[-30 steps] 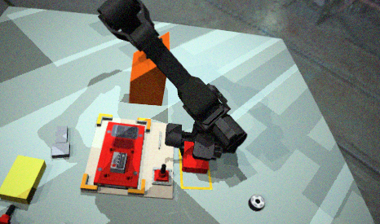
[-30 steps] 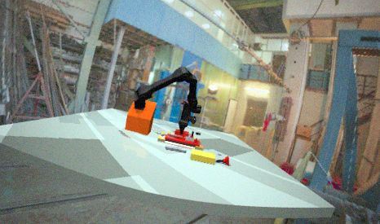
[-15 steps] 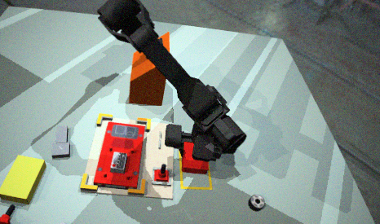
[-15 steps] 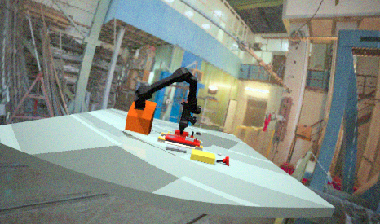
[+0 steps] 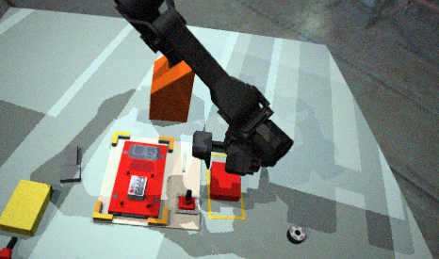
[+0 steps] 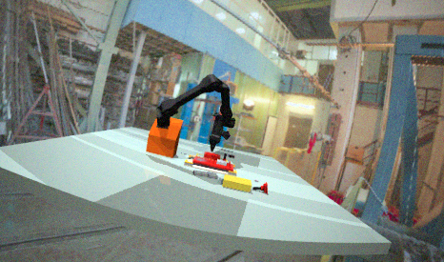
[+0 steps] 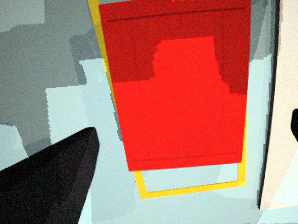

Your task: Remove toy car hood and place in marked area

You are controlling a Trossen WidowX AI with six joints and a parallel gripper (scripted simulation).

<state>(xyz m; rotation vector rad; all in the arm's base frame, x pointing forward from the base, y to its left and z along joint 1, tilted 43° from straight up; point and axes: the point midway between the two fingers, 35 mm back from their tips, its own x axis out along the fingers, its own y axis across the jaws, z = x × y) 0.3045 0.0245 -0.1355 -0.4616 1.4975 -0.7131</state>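
Observation:
The red hood [image 5: 225, 186] [image 7: 185, 125] lies inside the yellow outline of the marked area [image 5: 227, 218] [image 7: 190, 191]; in the wrist view its far end is cut off. The red toy car [image 5: 119, 191] [image 6: 205, 163] sits left of it in the top view, with its grey battery [image 5: 138, 186] uncovered. My gripper [image 7: 193, 127] [image 6: 212, 149] is open over the hood, one finger on each side, with a visible gap to the hood in the wrist view. In the top view the arm hides the fingertips. How high they are above the table is hard to tell.
A cream board [image 5: 102, 176] [image 7: 284, 100] with corner brackets holds the car; a red part with a black knob [image 5: 187, 202] stands on its right side. An orange block [image 5: 170, 99], a yellow block [image 5: 25, 205], a grey bracket [image 5: 71, 172] and a wheel [image 5: 297, 234] are farther out.

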